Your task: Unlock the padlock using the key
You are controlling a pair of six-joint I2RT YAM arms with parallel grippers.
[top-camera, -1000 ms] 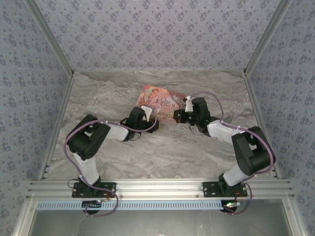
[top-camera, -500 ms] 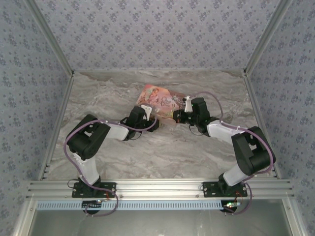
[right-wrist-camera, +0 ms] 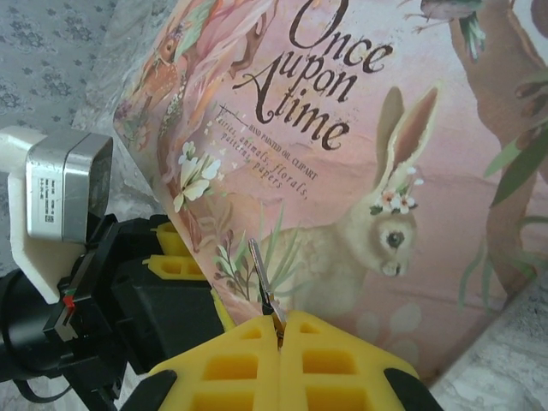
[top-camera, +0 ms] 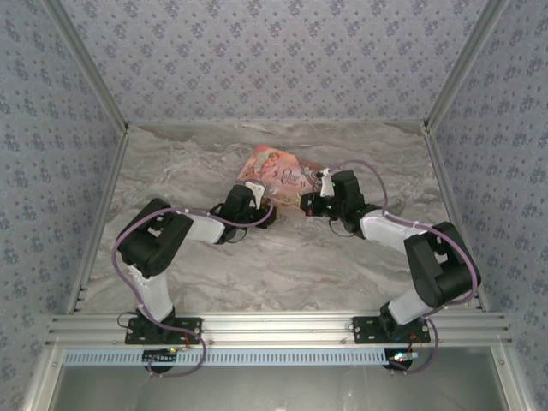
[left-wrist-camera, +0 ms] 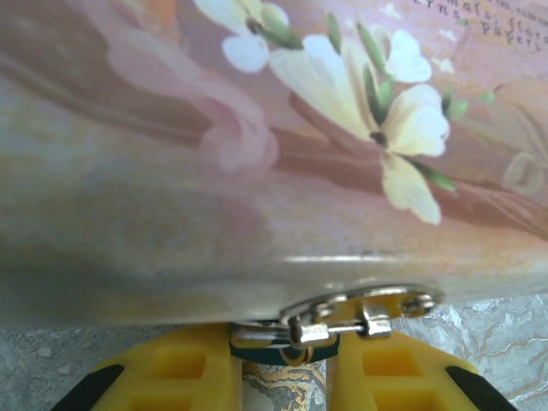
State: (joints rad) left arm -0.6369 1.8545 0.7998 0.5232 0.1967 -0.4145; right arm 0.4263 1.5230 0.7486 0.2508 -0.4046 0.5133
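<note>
Left gripper (left-wrist-camera: pixel 282 366) sits at the box's (left-wrist-camera: pixel 257 128) lower edge, its yellow fingers (left-wrist-camera: pixel 171 377) pinched on the teal padlock (left-wrist-camera: pixel 295 351). The padlock hangs from the silvery hasp (left-wrist-camera: pixel 377 304) on that edge. Right gripper (right-wrist-camera: pixel 281 330) is clamped tight on the key (right-wrist-camera: pixel 259 272), which sticks up from the fingertips against the box front, just below the floral print. In the top view both grippers flank the box's near side.

The pink illustrated box (left-wrist-camera: pixel 257 128) blocks the way ahead of the left pincer (left-wrist-camera: pixel 282 372), which is clamped on the tiny teal padlock (left-wrist-camera: pixel 257 351). To the left of the right pincer (right-wrist-camera: pixel 278 330), which is pinching the thin dark key (right-wrist-camera: pixel 259 270), the other arm's white camera (right-wrist-camera: pixel 64 188) crowds in. The marbled tabletop (top-camera: pixel 282 265) behind both is open.
</note>
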